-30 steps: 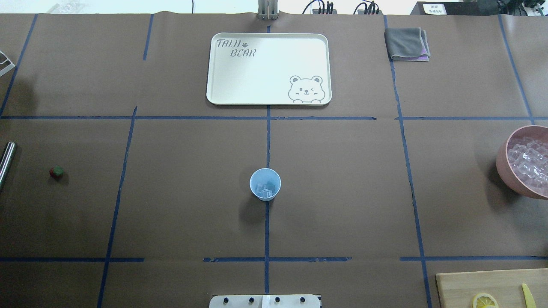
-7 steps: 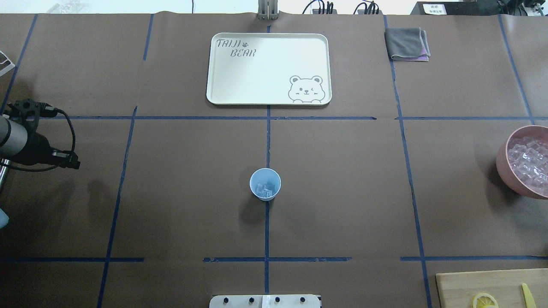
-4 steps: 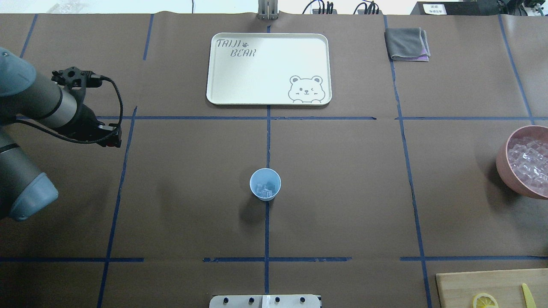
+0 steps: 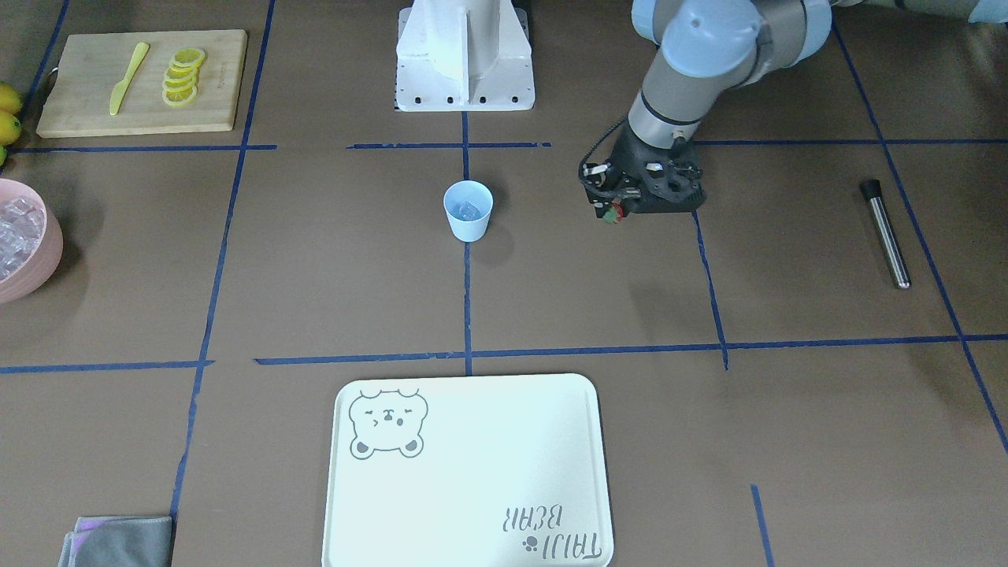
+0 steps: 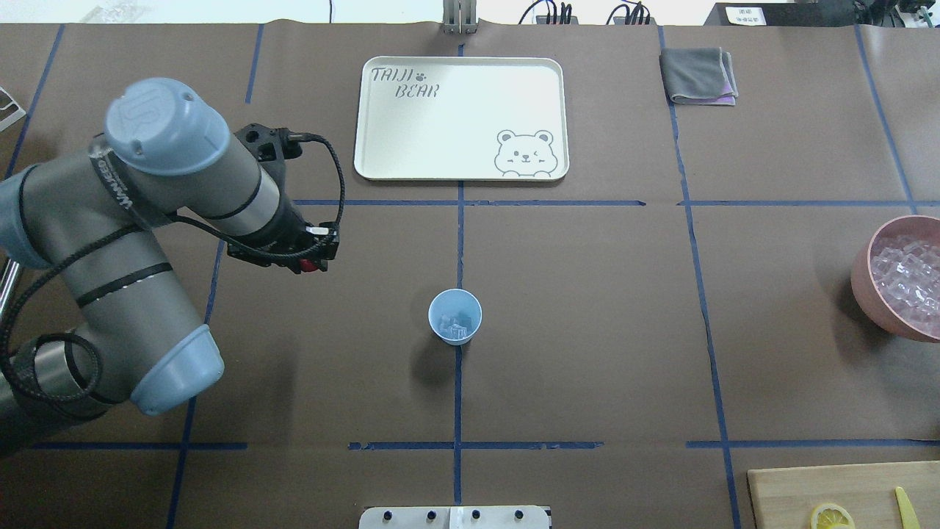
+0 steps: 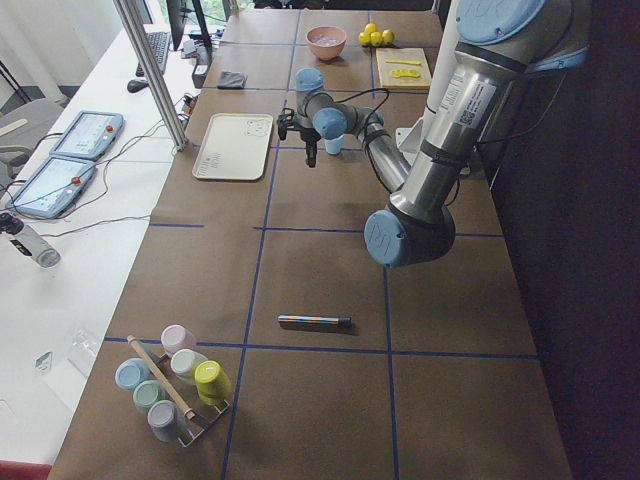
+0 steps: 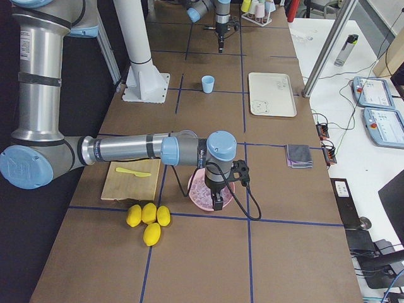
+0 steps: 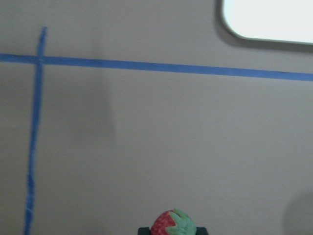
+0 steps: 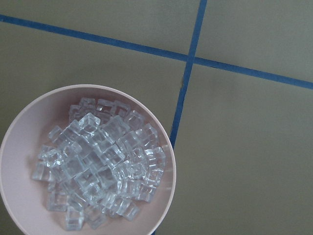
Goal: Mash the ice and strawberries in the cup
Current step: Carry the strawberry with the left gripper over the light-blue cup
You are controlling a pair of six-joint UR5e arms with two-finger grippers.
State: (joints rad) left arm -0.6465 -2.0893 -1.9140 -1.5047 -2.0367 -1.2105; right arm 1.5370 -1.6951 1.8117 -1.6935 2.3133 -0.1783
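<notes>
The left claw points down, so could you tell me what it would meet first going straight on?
Most likely the bare brown table. The left claw, holding the strawberry, is well aside of the cup, not over it, though its height is unclear.

- Cream bear-print tray (image 5: pixel 470 110): far centre of the tabletop.
- Folded grey cloth (image 5: pixel 698 75): far right.
- Pink bowl (image 5: pixel 861 285): right edge.
- Wooden cutting board (image 4: pixel 87 94): near right, carrying overlapping lemon slices (image 4: pixel 183 75) and a yellow knife (image 4: pixel 128 77).
- Whole lemons (image 7: pixel 146 219): just right of the board.
- Black-tipped metal rod (image 4: pixel 886 235): lying flat, left.

Left gripper (image 5: pixel 313 264) closed on strawberry (image 8: pixel 168 224), wrist pointing down
</notes>
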